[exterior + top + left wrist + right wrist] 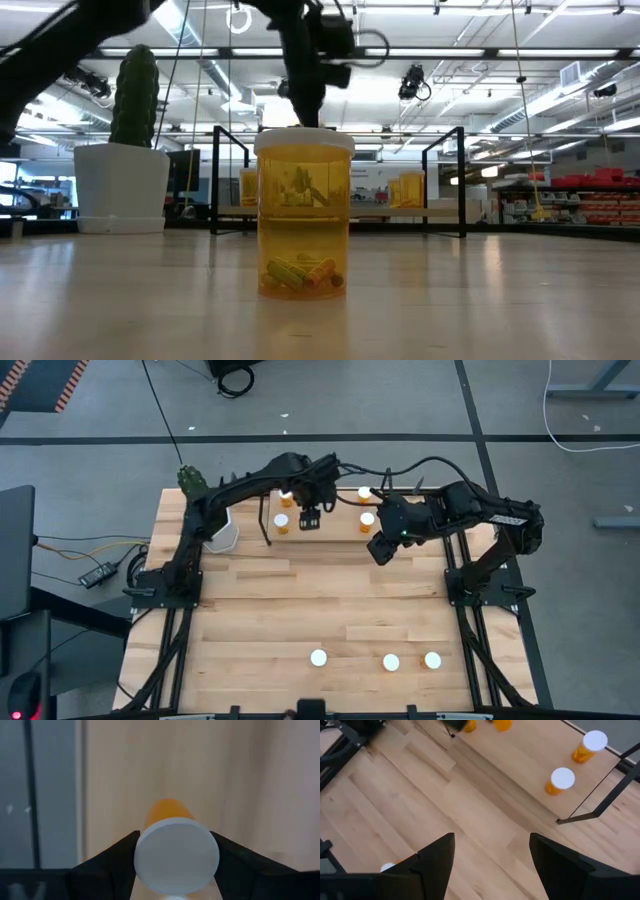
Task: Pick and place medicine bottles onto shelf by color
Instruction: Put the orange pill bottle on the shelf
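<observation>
The shelf (335, 535), a light-wood board with black wire ends, stands at the table's far middle. Several amber bottles with white caps stand on it, two at its right end (367, 520) (563, 780) and two at its left end (282, 520). My left gripper (310, 518) is over the shelf's left half, shut on a bottle (167, 812). My right gripper (380, 550) is open and empty, above the table just near of the shelf's right half. Three more bottles stand near the table's near edge (391, 662); one of them (303, 215) fills the low view. My left gripper pinches the bottle's white cap (177, 852) between its two fingers (122, 852), one on each side of the cap. The fingers come from above, pointing down. The bottle is upright below them; whether its base stands on the shelf board, I cannot tell.
A white pot with a cactus (222, 530) (122, 185) stands just left of the shelf, under my left arm. The shelf's black wire uprights (215, 180) rise at both ends. Bare table (300, 600) lies between the shelf and the near bottles.
</observation>
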Robot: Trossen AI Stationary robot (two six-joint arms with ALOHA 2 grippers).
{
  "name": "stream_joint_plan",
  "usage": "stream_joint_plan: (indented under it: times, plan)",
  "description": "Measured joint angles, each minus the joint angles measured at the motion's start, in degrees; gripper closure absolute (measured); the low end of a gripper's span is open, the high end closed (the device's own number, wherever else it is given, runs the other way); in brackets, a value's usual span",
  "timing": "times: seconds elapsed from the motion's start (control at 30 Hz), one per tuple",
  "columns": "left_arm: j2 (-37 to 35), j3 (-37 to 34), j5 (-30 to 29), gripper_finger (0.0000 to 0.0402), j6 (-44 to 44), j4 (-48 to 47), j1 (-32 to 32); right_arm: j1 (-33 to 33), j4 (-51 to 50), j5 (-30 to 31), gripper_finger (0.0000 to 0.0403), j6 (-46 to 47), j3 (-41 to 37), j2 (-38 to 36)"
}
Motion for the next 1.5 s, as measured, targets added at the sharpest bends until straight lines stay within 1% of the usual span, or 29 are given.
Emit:
stream_joint_plan:
  times: [0.13, 0.2, 0.37, 0.47, 0.7, 0.83, 1.0, 1.13, 1.3, 1.5]
  plan:
    - [4.3, 3.6, -0.9, 0.0193, 1.4, -0.1, 2.7, 0.1, 0.0, 0.0, 0.0139, 0.0, 0.0, 0.0]
    - [5.7, 4.0, -0.9, 0.0194, 1.6, -0.1, 4.0, 0.1, 0.0, 0.0, 0.0139, 0.0, 0.0, 0.0]
    - [8.1, 4.0, -0.8, 0.0170, 2.0, -1.0, 6.0, 0.1, 0.0, 0.0, 0.0139, 0.1, 0.0, 0.0]
    - [8.4, 4.0, -0.8, 0.0165, 1.9, -0.4, 6.9, 0.1, 0.0, 0.0, 0.0139, 0.1, 0.0, 0.0]
    - [8.4, 4.0, -0.7, 0.0188, 1.9, 4.3, 8.4, 0.2, 0.0, -0.6, 0.0139, -0.2, 0.0, 0.0]
    - [8.4, 4.0, -0.5, 0.0182, 1.9, 5.9, 9.0, 0.2, 0.0, -1.6, 0.0139, 0.9, 0.0, 0.0]
    - [9.3, 4.0, -0.4, 0.0166, 4.2, 4.9, 9.3, 0.2, 0.0, -1.8, 0.0139, 1.0, 0.0, 0.0]
    - [11.0, 3.8, -0.3, 0.0174, 4.3, 3.4, 9.3, 0.2, 0.0, -2.3, 0.0139, 1.5, 0.0, 0.0]
    - [11.0, 3.9, -0.2, 0.0185, 4.3, 4.6, 9.3, 0.2, 0.0, -2.9, 0.0139, 2.3, 0.0, 0.0]
    - [11.0, 3.9, -0.1, 0.0171, 4.4, 4.5, 9.9, 0.2, 0.0, -3.0, 0.0139, 2.3, 0.0, 0.0]
